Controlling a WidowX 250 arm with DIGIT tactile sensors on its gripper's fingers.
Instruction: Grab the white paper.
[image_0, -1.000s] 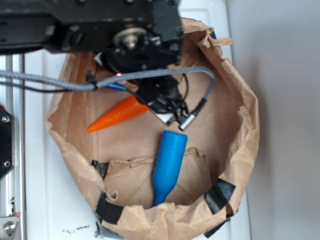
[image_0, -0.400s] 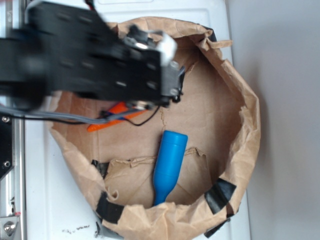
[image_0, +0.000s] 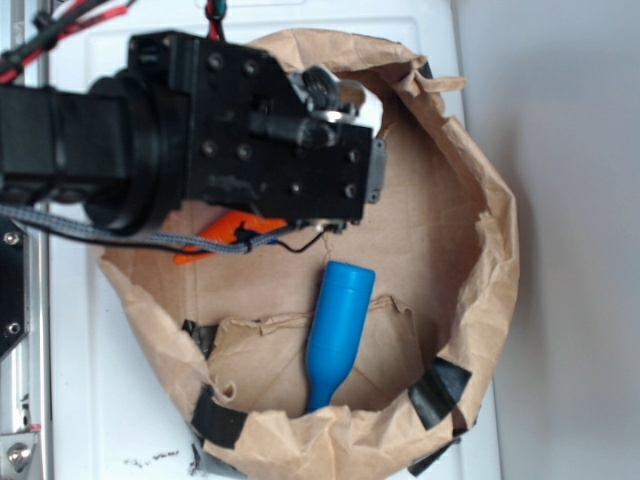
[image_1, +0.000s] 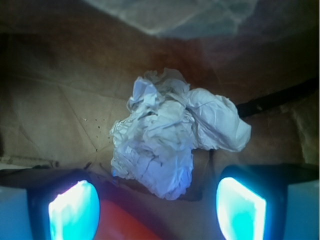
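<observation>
A second before, the arm sat over the upper middle of the brown paper bag (image_0: 480, 260), hiding most of what lay under it. By this moment it had swung toward the bag's upper left, so the black wrist block (image_0: 240, 150) covered that corner and much of the carrot (image_0: 225, 232), of which only an orange sliver showed beneath it. The blue bottle (image_0: 338, 330) lay where it had been, neck toward the near rim, well apart from the arm.

That shift mattered: the wrist camera now looked straight at the white paper (image_1: 170, 132), a crumpled ball resting on the bag's brown floor. It sat between and just beyond the two fingertips (image_1: 72, 210), which glowed pale blue at the bottom corners of that view. The claw (image_1: 157, 210) was spread wide and holding nothing, and the paper touched neither tip. An orange patch low between the tips was probably the carrot, though that corner was too blurred to be sure.

From outside, the paper itself was hidden under the arm. The wrist seemed tipped forward, pointing the claw down into the bag. By my judgement the approach was lined up and the remaining work was to push forward over the ball and pinch it.
</observation>
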